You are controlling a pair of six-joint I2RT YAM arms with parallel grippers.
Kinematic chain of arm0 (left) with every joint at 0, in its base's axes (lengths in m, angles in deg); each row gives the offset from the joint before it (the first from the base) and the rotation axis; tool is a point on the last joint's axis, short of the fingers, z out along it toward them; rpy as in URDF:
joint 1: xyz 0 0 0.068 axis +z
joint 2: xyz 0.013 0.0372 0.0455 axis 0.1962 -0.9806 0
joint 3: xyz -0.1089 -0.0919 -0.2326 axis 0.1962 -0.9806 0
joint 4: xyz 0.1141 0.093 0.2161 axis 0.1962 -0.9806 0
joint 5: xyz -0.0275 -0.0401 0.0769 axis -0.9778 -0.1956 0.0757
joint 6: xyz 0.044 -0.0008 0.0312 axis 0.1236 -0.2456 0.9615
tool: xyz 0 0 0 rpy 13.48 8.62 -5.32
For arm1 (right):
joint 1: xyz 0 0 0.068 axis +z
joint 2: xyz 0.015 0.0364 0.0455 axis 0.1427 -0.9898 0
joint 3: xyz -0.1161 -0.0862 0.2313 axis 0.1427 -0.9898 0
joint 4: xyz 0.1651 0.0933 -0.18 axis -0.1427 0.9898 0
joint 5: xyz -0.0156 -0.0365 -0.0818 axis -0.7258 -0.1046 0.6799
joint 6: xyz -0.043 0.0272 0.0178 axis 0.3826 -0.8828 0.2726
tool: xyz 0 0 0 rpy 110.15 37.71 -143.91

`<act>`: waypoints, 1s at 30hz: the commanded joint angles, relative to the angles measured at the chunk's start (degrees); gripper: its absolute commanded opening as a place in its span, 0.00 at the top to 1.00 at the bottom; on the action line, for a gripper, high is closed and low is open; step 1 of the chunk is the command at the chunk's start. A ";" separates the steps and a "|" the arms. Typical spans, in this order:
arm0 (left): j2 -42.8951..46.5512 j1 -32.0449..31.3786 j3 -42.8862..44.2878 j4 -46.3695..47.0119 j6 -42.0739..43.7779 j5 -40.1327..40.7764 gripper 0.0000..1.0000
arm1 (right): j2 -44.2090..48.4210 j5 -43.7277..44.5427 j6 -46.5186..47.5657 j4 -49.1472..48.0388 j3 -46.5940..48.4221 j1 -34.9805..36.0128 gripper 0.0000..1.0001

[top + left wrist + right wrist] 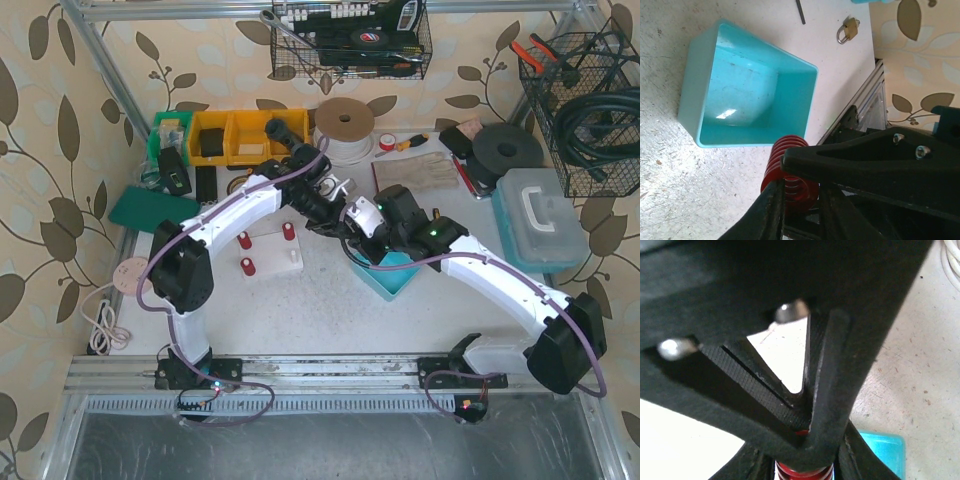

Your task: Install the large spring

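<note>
The large red spring point(785, 160) is held in the air between both grippers, high above the far left corner of the teal bin point(740, 90). My left gripper point(800, 195) is closing on one end of it. My right gripper point(802, 467) is shut on the spring point(802, 474) from the other side, and its finger crosses over the coils in the left wrist view. In the top view the left gripper point(340, 215) and the right gripper point(358, 230) meet over the bin point(395, 282), and they hide the spring. The white fixture block point(275, 255) carries three red pegs.
A brass padlock point(847, 30) lies beyond the bin. A pale blue toolbox point(540, 215) stands at the right and a black disc point(508, 150) behind it. Yellow bins point(235, 135) and a tape roll point(345, 125) line the back. A green pad point(150, 208) lies at the left.
</note>
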State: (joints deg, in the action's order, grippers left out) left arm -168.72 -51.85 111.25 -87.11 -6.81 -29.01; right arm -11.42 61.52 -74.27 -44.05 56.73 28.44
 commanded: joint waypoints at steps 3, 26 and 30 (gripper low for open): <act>-1.53 -2.98 3.09 -2.15 1.55 -2.14 0.76 | 0.16 -0.62 -0.68 -4.24 3.10 0.29 1.00; 25.67 4.74 -18.38 25.85 -13.36 22.18 0.58 | -1.02 3.49 -44.39 5.18 7.28 -5.09 1.00; 32.08 -0.85 -25.59 33.25 -1.51 32.19 0.50 | -1.94 8.29 -64.72 8.84 10.40 -5.08 1.00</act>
State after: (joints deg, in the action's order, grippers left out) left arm -141.66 -47.89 90.84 -64.22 -17.91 -6.87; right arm -12.98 65.11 -113.57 -37.91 63.52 23.28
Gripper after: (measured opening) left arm 0.457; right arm 0.259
